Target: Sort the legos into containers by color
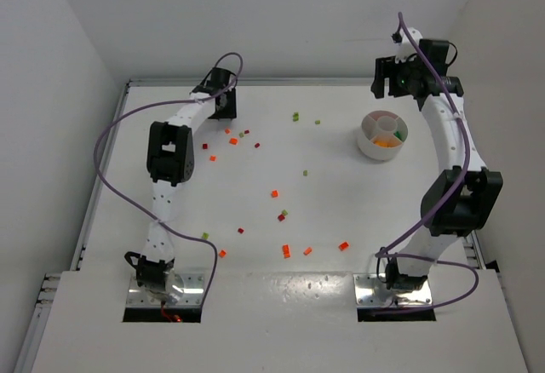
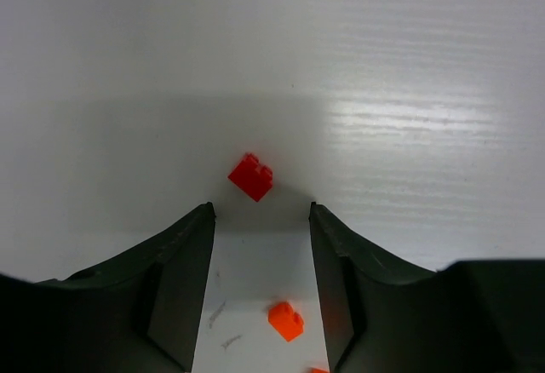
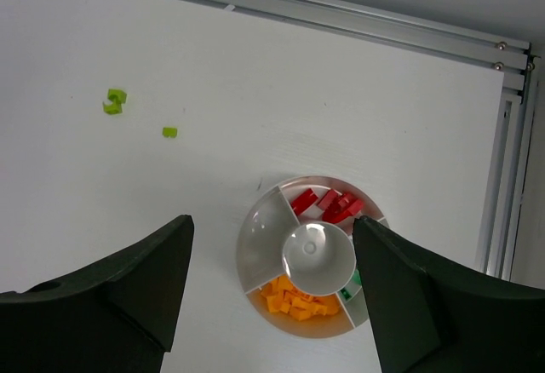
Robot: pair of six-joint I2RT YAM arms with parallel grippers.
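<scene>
My left gripper (image 2: 261, 211) is low over the far left of the table (image 1: 341, 203), open. A red lego (image 2: 250, 176) lies just past its fingertips. An orange lego (image 2: 286, 320) lies on the table between the fingers, touching neither. In the top view this gripper (image 1: 223, 105) sits beside a cluster of legos (image 1: 233, 140). My right gripper (image 3: 272, 220) hangs open and empty high above the round white dish (image 3: 255, 245). Its containers hold red legos (image 3: 328, 203), orange ones (image 3: 294, 301) and a green one (image 3: 349, 288); one section is bare.
Loose legos lie scattered over the table: orange ones (image 1: 274, 193) (image 1: 343, 245), red ones (image 1: 281, 217), green ones (image 1: 295, 117) (image 3: 169, 132). The dish (image 1: 366, 145) stands at the far right. A metal rail (image 3: 341, 15) runs along the far edge.
</scene>
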